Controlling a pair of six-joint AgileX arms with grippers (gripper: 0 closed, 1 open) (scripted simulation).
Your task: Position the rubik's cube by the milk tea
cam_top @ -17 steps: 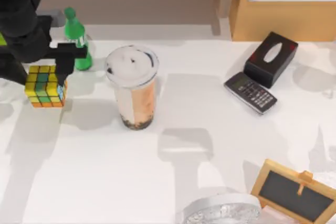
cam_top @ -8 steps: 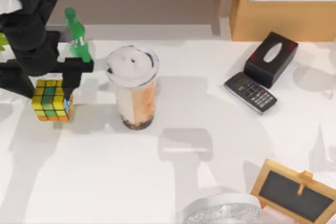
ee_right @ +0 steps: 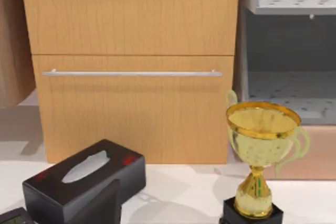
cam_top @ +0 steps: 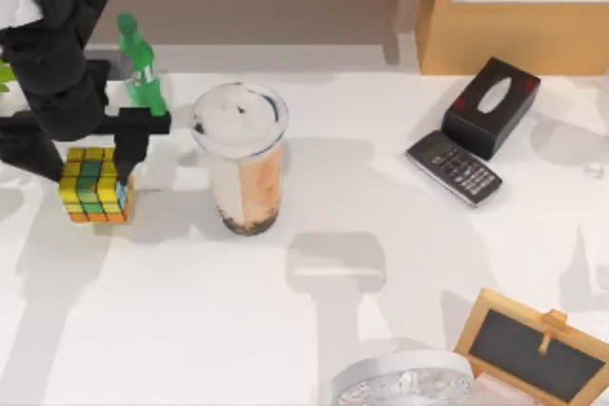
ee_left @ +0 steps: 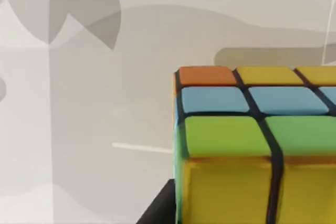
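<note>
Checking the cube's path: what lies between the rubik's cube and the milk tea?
In the top view, bare white table lies between the rubik's cube and the milk tea.

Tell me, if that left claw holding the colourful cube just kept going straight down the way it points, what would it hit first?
Probably just the bare white table. The left gripper points downward, shut on the rubik's cube; the left wrist view shows nothing beneath it, though its height is unclear.

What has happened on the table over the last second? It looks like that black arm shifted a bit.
The left gripper, shut on the rubik's cube, carried it a little toward the milk tea and nearer the table's front edge, most of it in the first half second. A gap remains between cube and cup. The milk tea, green bottle, phone and tissue box stayed put.
</note>
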